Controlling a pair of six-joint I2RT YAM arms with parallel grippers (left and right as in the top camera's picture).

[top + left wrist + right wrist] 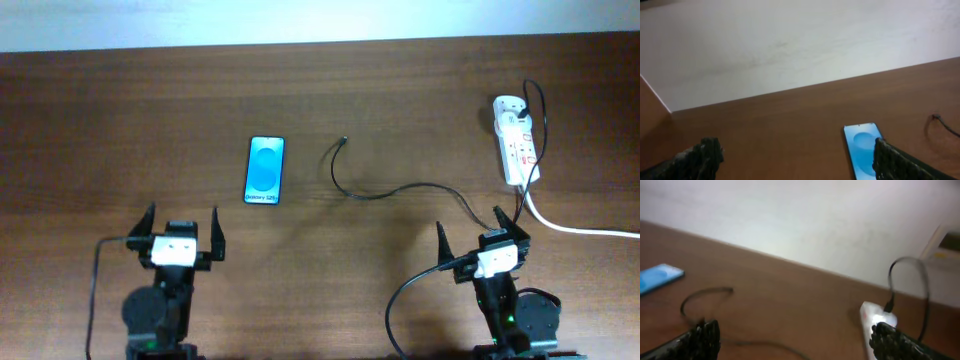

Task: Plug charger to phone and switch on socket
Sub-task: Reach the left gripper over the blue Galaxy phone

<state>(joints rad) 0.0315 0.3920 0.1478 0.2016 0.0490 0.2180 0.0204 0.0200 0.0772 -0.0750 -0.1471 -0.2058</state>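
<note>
Looking from overhead, my left gripper (183,218) hangs wide open and empty on the near side of the phone (265,170). My right gripper (478,232), equally spread and empty, is well to the phone's right. The charger (425,185) lies loose right of the phone, its tip not touching it, and the socket (516,140) sits farther right. At my left wrist, the phone lies by my right finger (895,162). At my right wrist, the phone shows far left, the socket opposite.

Brown wooden table (120,110), phone (265,170), charger (415,185), socket (517,142)
</note>
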